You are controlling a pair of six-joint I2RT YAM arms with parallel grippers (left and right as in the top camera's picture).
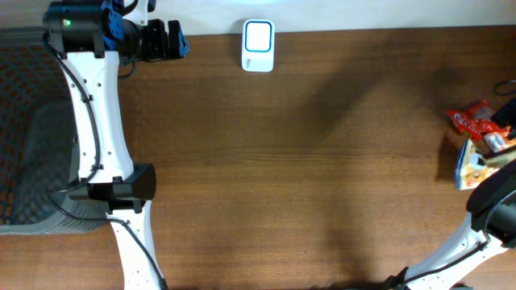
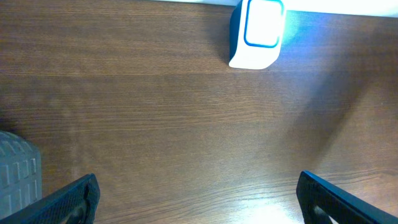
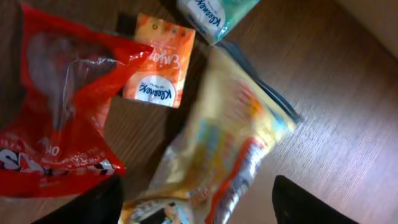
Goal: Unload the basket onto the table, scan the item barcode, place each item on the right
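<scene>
The white barcode scanner (image 1: 258, 46) stands at the table's far edge, its blue-rimmed window (image 2: 258, 32) lit. My left gripper (image 2: 198, 199) hovers open over bare wood in front of it, nothing between its fingers. At the far right lies a pile of items. My right gripper (image 3: 196, 202) is open right above it, its jaws wide apart on either side of a blurred yellow snack packet (image 3: 230, 143). The packet also shows beside the right arm (image 1: 496, 201) as a yellow patch (image 1: 472, 165). I cannot make out a barcode.
A red packet (image 3: 56, 124) lies left of the yellow one, also seen from above (image 1: 472, 121). An orange Kleenex pack (image 3: 160, 62) and a green Kleenex pack (image 3: 214, 14) lie beyond. A grey basket (image 1: 32, 161) sits on the table's left side.
</scene>
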